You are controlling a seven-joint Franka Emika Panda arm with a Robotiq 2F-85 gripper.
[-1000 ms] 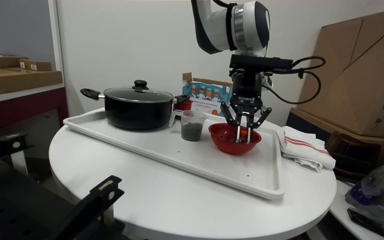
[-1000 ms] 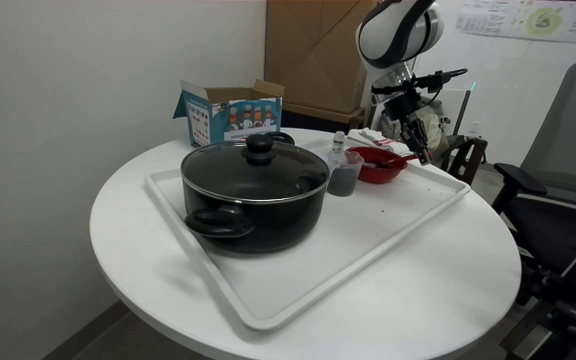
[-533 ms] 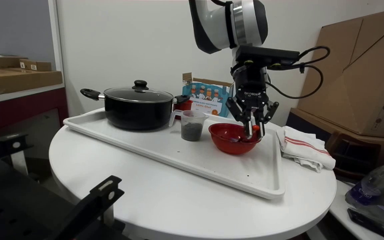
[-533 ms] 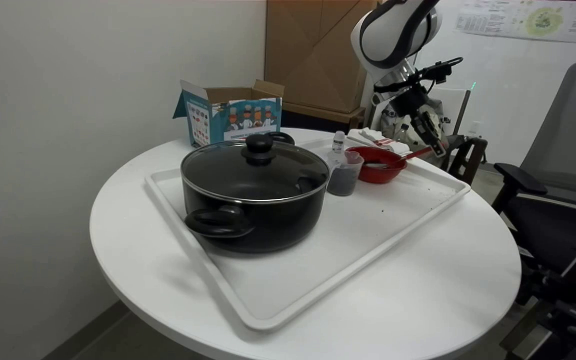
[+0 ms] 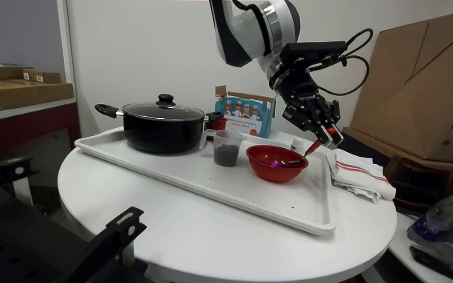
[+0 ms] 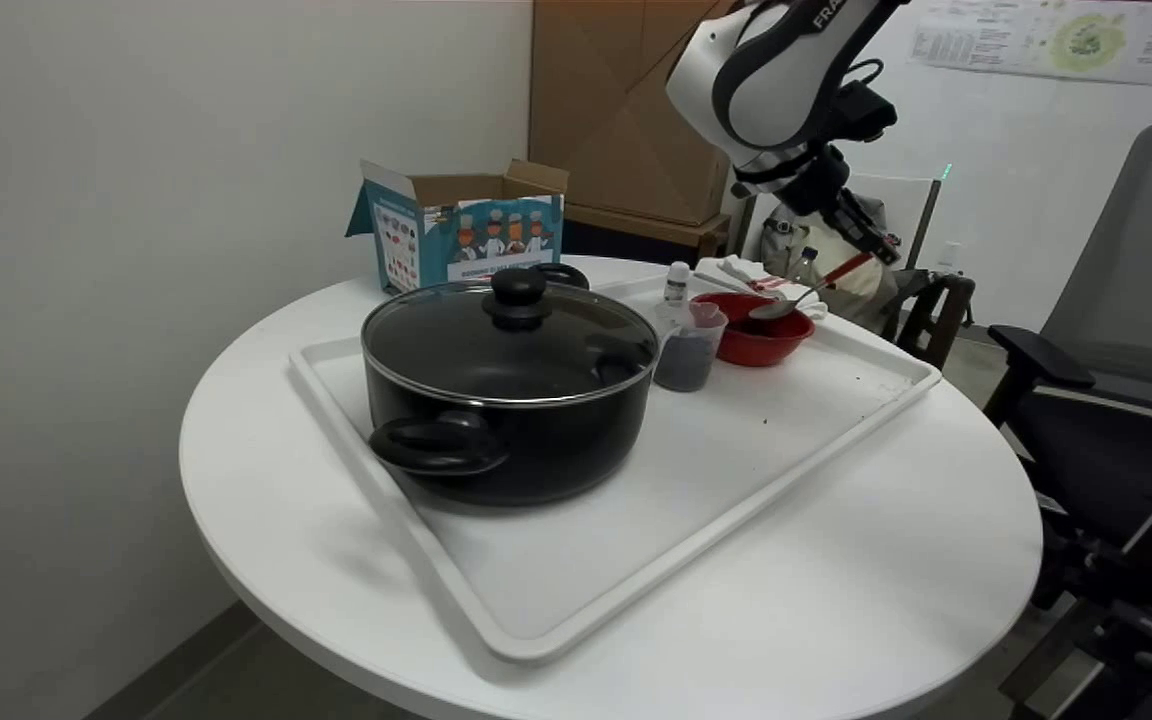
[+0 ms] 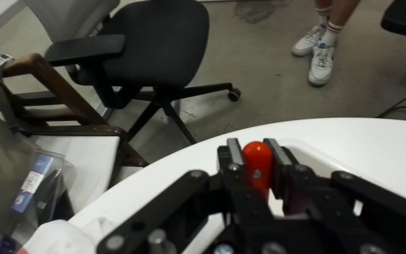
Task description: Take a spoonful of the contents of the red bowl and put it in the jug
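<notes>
Gripper (image 7: 256, 151): clamped on the handle end of a red-handled spoon (image 5: 312, 148), presumably to avoid the rim and contents; spoon tilted, head in or just over the red bowl (image 5: 271, 172), load unclear. Jug (image 5: 228, 139), transparent above, dark below: upright on the tray (image 5: 232, 184), just beside the bowl, likely so a spoonful need travel only a little.

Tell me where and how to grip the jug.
Probably by its handle, coming down from above: it juts from the upper wall of the jug toward the black pot, which would likely crowd a sideways approach. The gripper must first release the spoon.
</notes>
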